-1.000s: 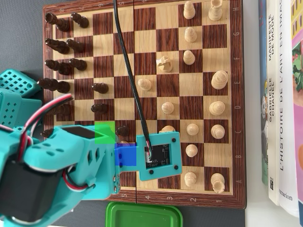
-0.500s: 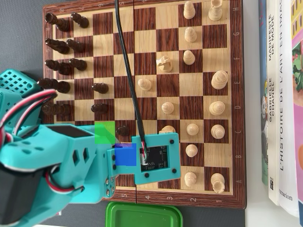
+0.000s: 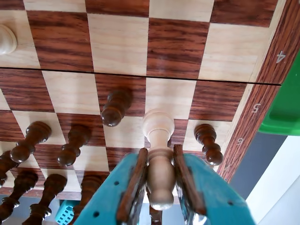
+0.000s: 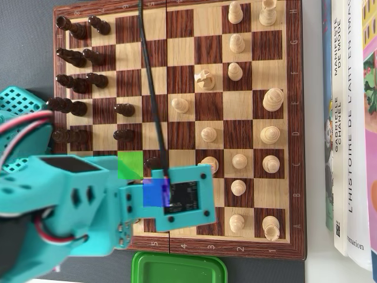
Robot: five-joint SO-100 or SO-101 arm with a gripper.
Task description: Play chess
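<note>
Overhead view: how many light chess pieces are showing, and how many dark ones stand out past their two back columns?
Light pieces showing: 15
Dark pieces past their two back columns: 3
Total: 18
Anything under the arm is hidden and not counted.

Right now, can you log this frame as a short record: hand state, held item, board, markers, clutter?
hand: hand shut on light pawn, lifted above the board
board: wooden chessboard, game in progress, dark pieces at left in the overhead view, light pieces at right
markers: green square and blue square overlaid on the board
clutter: green lid below the board, books at right
</note>
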